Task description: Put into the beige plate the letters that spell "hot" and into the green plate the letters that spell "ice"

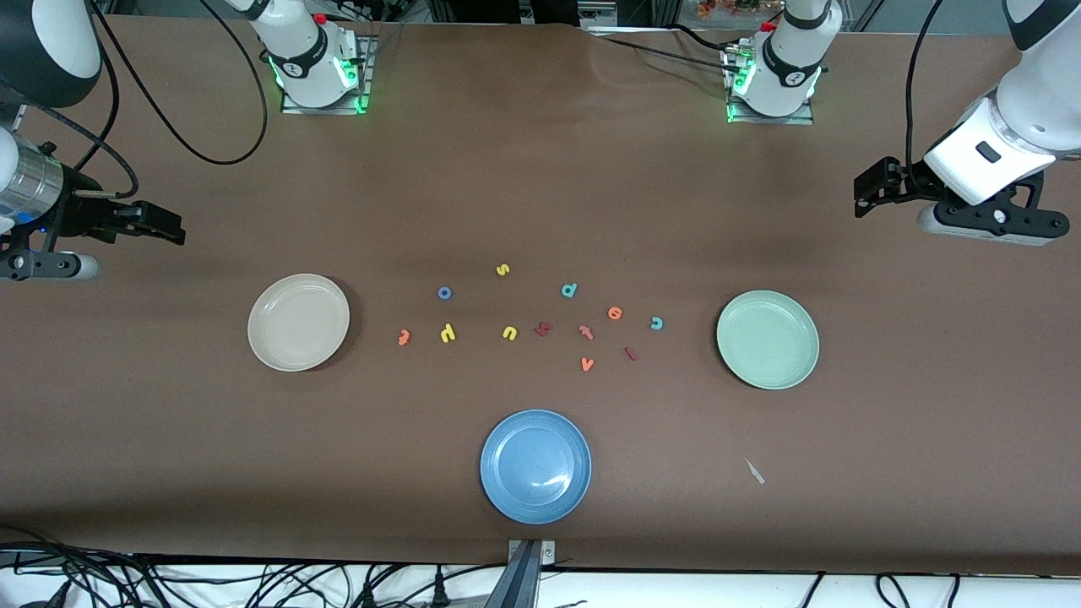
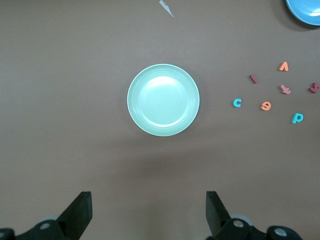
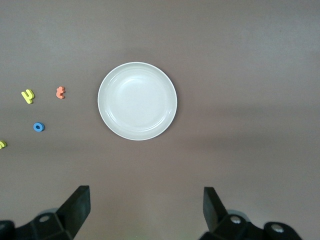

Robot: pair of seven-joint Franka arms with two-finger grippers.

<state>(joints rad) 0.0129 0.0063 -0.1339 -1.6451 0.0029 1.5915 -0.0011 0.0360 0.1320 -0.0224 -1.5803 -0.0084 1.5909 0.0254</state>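
The beige plate (image 1: 298, 322) (image 3: 137, 100) lies toward the right arm's end, the green plate (image 1: 767, 339) (image 2: 163, 99) toward the left arm's end; nothing lies in either. Between them lie the yellow h (image 1: 448, 333) (image 3: 28, 95), blue o (image 1: 444, 293) (image 3: 38, 127), orange t (image 1: 404, 338) (image 3: 60, 92), dark red i (image 1: 630, 354) (image 2: 253, 78), teal c (image 1: 656, 323) (image 2: 237, 103) and orange e (image 1: 615, 313) (image 2: 266, 106). My right gripper (image 1: 173, 228) (image 3: 146, 207) hangs open over bare table at its end. My left gripper (image 1: 861, 196) (image 2: 149, 210) hangs open at the other end.
Other letters lie among them: yellow s (image 1: 502, 270), yellow u (image 1: 509, 333), teal d (image 1: 569, 290), orange v (image 1: 587, 364), a redder t (image 1: 585, 332) and a dark red letter (image 1: 543, 328). A blue plate (image 1: 535, 466) sits nearest the front camera. A white scrap (image 1: 754, 471) lies beside it.
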